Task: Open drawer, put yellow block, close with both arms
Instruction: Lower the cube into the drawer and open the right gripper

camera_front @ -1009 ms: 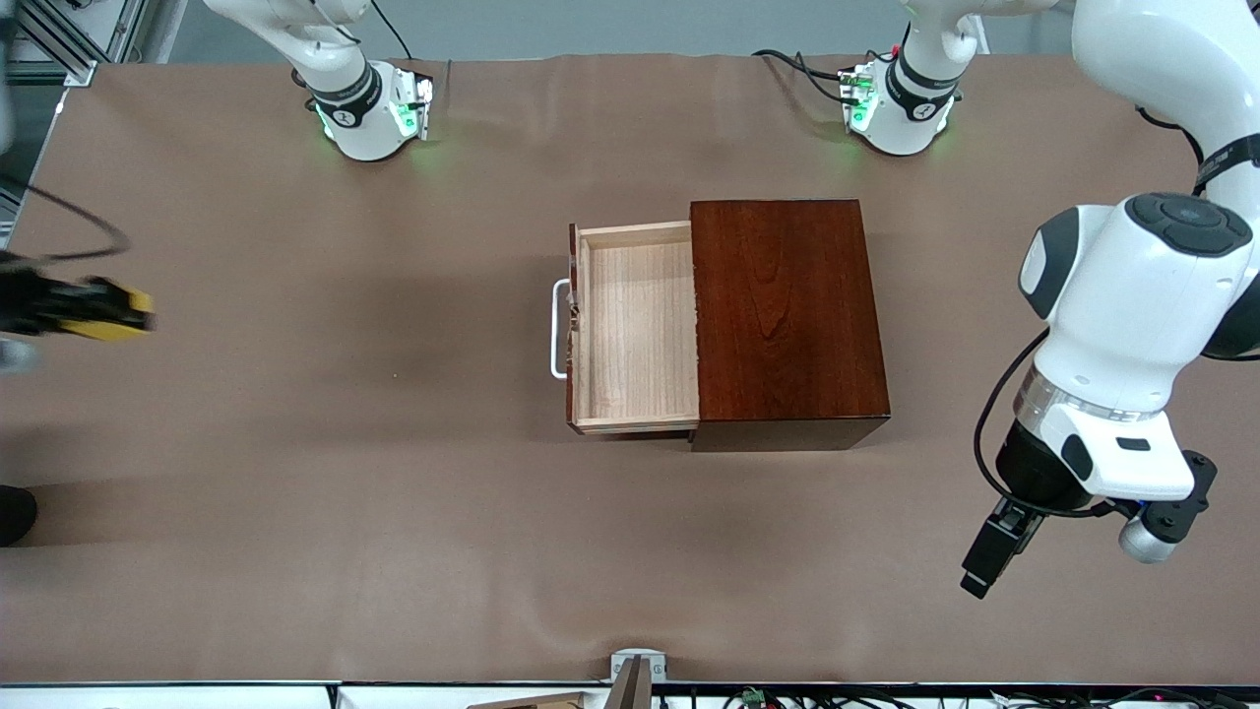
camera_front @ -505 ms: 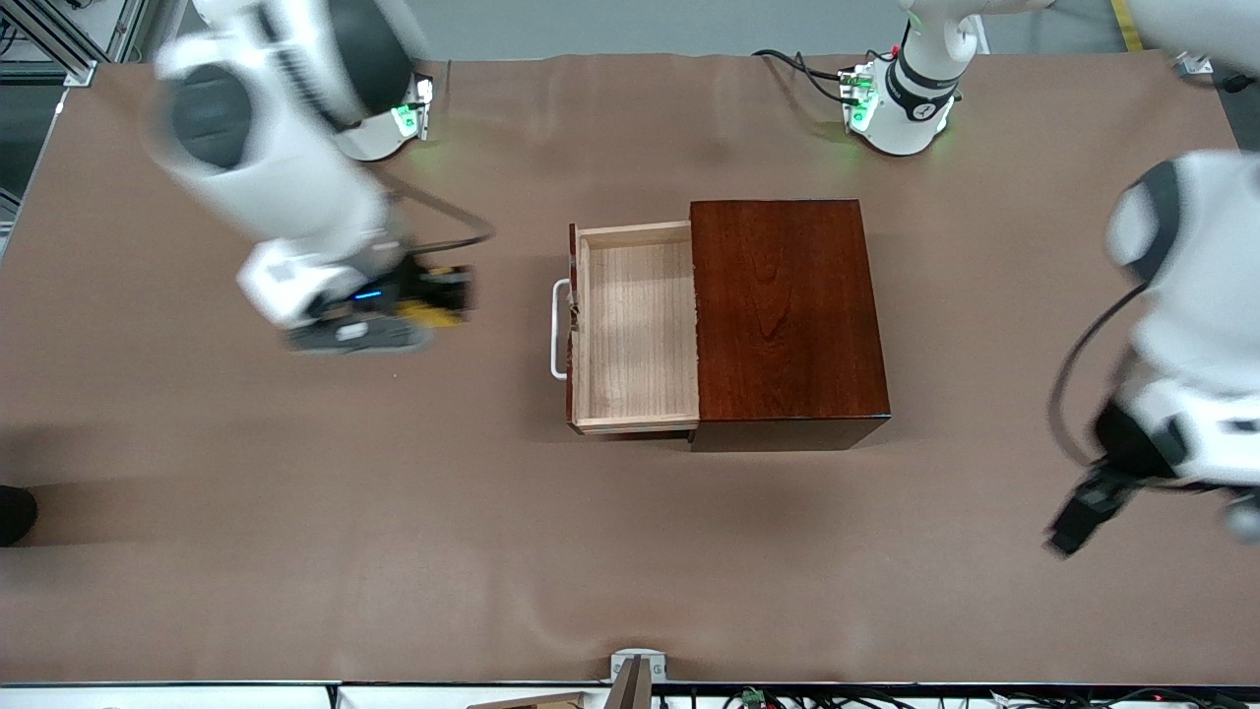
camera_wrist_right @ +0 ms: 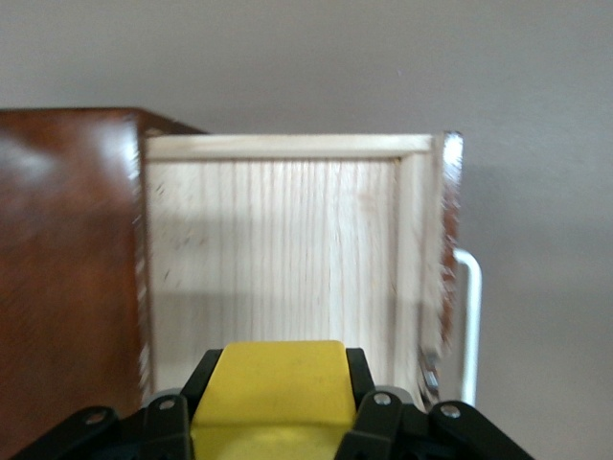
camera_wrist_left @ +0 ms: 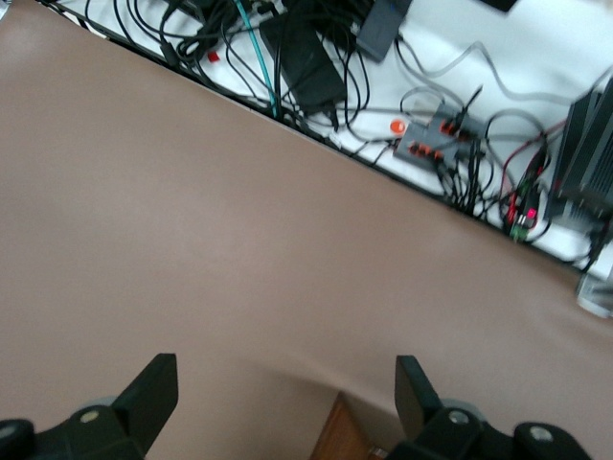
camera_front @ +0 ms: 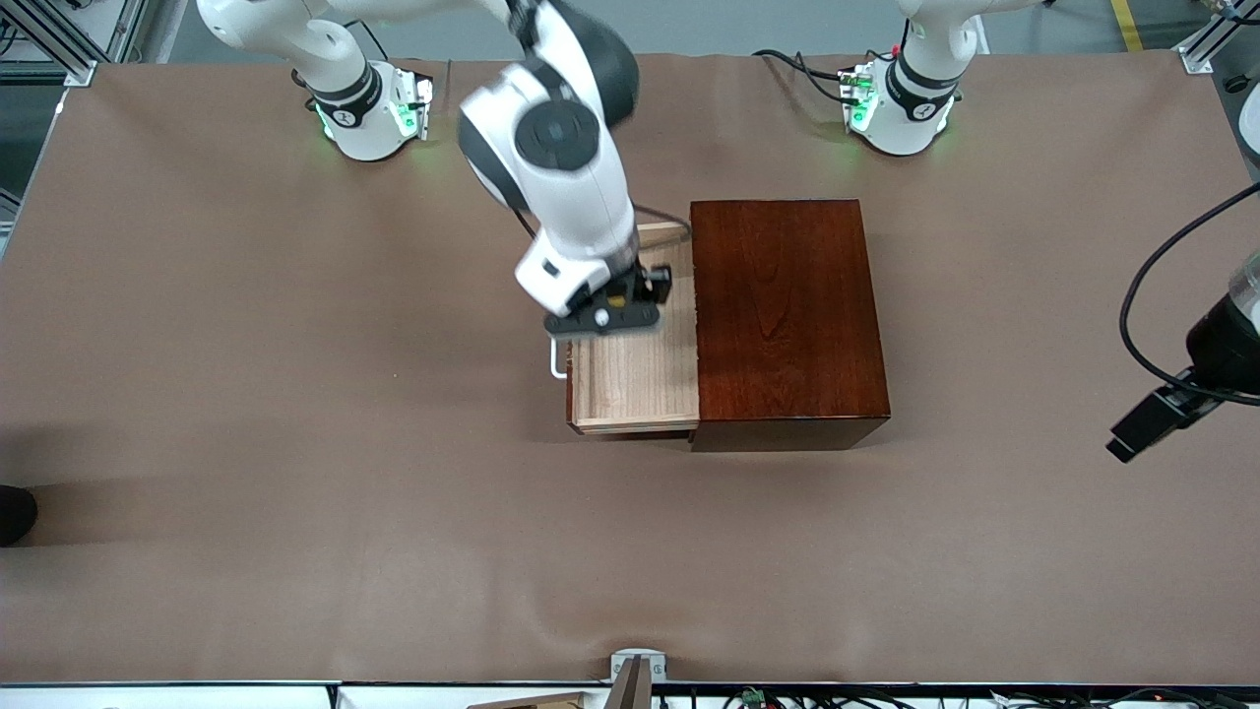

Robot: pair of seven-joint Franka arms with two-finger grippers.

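Observation:
The drawer [camera_front: 635,389] stands pulled out of the reddish-brown box [camera_front: 787,315], with its white handle [camera_front: 557,362] toward the right arm's end of the table. My right gripper [camera_front: 630,298] hangs over the open drawer, shut on the yellow block [camera_front: 616,298]. In the right wrist view the block [camera_wrist_right: 273,398] sits between the black fingers of the right gripper [camera_wrist_right: 278,372], above the pale, empty drawer floor [camera_wrist_right: 278,249], with the handle [camera_wrist_right: 471,316] and the box [camera_wrist_right: 67,249] on either side. My left gripper [camera_front: 1147,433] is open and empty over the bare table at the left arm's end.
The left wrist view shows its spread fingers [camera_wrist_left: 153,383] above the brown table cover [camera_wrist_left: 192,211], with cables and a power strip [camera_wrist_left: 431,144] past the table's edge. A brown wooden corner [camera_wrist_left: 335,436] shows between the fingers. The arm bases [camera_front: 369,113] stand along the table's top edge.
My right arm has swung from the right arm's end of the table to over the open drawer, carrying the yellow block. My left arm has drawn away toward the view's edge.

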